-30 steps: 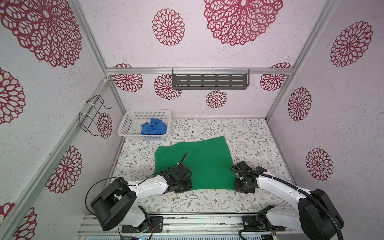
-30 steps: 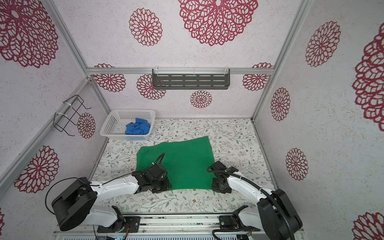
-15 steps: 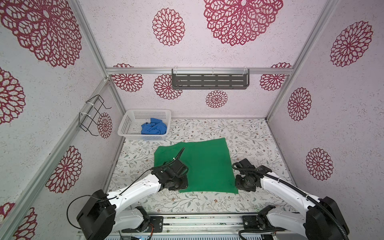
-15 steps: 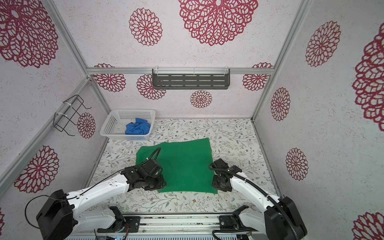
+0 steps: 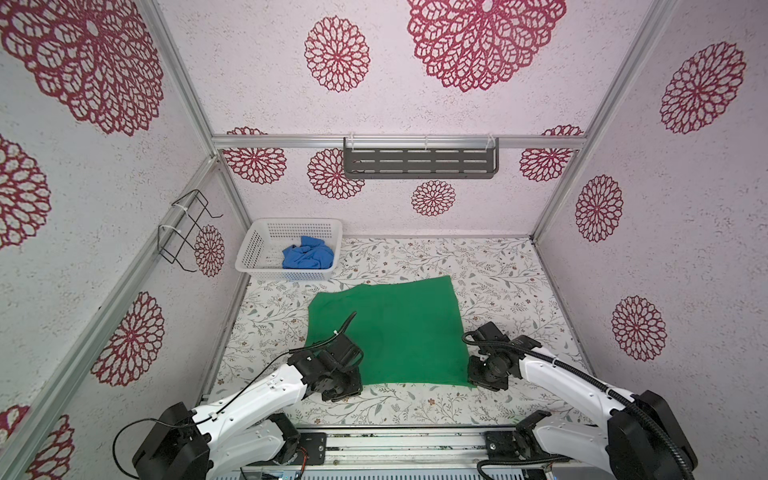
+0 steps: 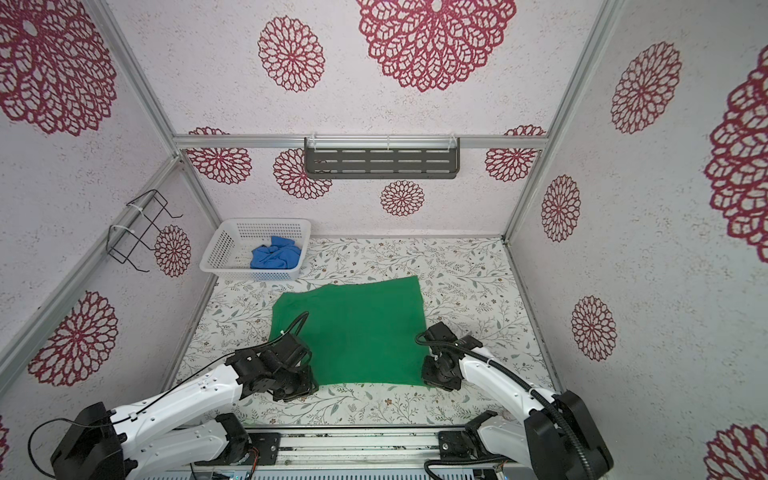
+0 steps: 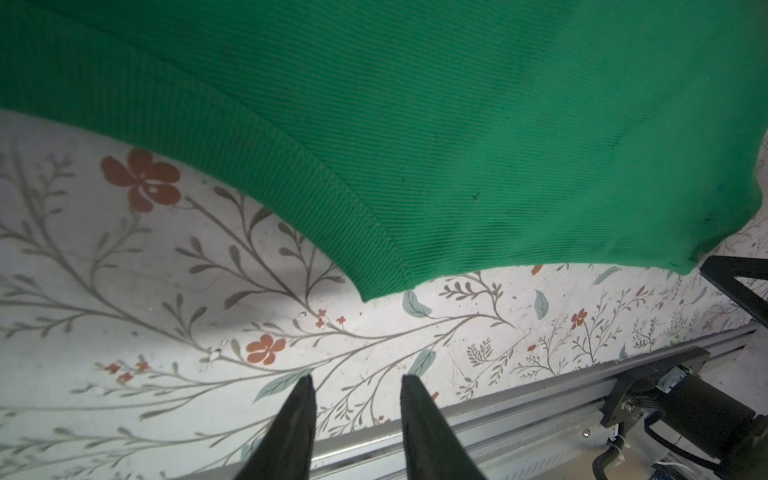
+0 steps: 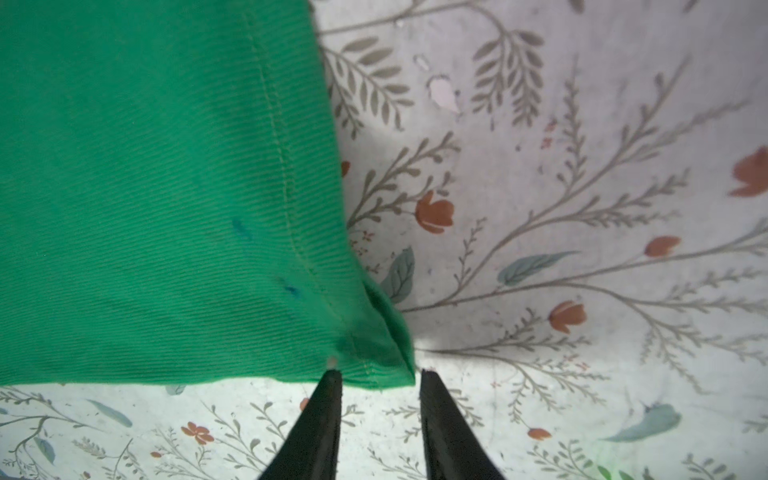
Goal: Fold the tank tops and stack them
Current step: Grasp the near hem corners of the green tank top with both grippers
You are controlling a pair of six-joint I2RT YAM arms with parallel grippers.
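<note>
You've got two tank tops: the green tank top lies flat on the floral table, and the blue tank top sits crumpled in the one white basket. Both grippers, the left gripper and the right gripper, stand by the green top's two near corners, fingers parted and gripping nothing.

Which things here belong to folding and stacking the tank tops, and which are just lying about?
For the job:
- green tank top, spread flat
- blue tank top, crumpled in the white basket
- left gripper and right gripper, both open at the green top's near corners

Just there:
- the white basket itself
- grey slotted shelf on the back wall
- black wire rack on the left wall
</note>
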